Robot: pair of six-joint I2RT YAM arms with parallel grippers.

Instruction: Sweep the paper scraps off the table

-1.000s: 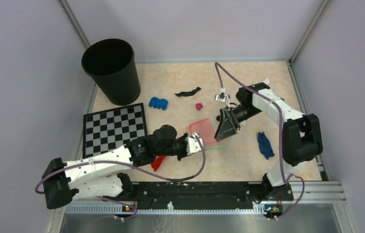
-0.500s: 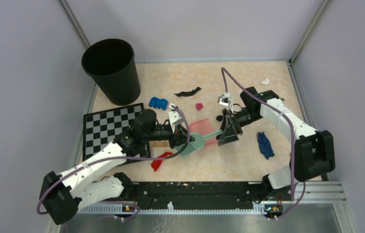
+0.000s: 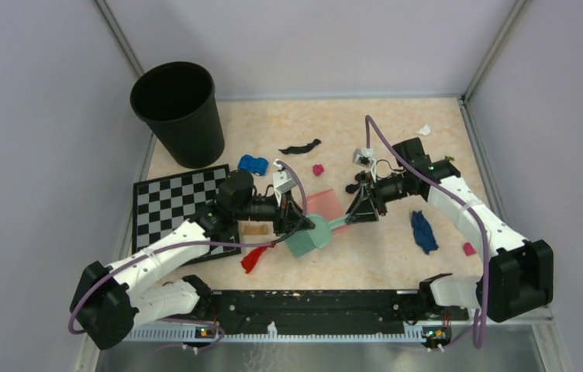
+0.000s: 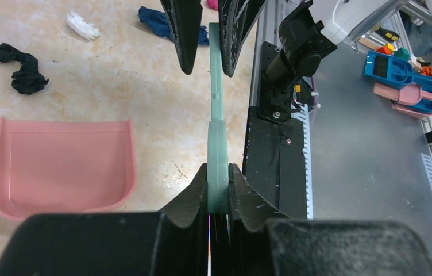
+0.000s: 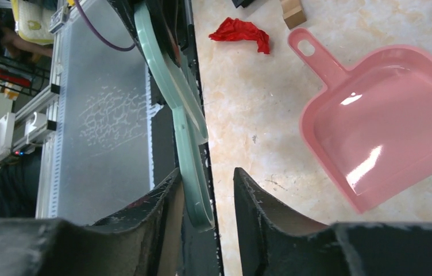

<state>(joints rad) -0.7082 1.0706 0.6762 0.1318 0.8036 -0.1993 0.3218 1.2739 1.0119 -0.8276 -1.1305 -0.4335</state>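
Moved: in the last second my left arm has risen a little near the middle of the bench [image 3: 381, 263], carrying the green brush [image 3: 304, 239]. The right arm has turned in place until its fingers sit either side of the brush handle [image 4: 216, 75].
Meaning: I read this as a hand-over of the brush, half made. No sweeping has begun.
Left end effector [image 4: 218, 172]: clamped on the brush's head, holding it on edge.
Right end effector [image 5: 207, 172]: fingers spread. The handle runs between them with a gap showing on one side, so it is around the handle, not gripping it.
Paper scraps [image 3: 424, 231]: all lie on the bench, none gathered.
- The black scrap [image 3: 300, 147] is at 12 o'clock, with a magenta scrap [image 3: 319, 169] near it.
- The white scrap [image 3: 424, 130] is at 2 o'clock.
- The dark blue scrap is at 4 o'clock, and a second magenta bit [image 3: 469, 249] lies beyond it toward the right edge.
- The red scrap [image 3: 253, 260] is at 7 o'clock.
Pink dustpan [image 5: 386, 115]: flat on the bench at centre, just beside the brush. Both wrist views show it empty.
Black bin [image 3: 176, 108]: upright at 10 o'clock (its inside is too dark for me to say what it holds).
Not for sweeping: the blue toy car [image 3: 253, 163] at 11 o'clock, and the chequered board [image 3: 180, 205] at 9 o'clock.
Next: I judge the right fingers must close before the left lets go, or the brush drops.
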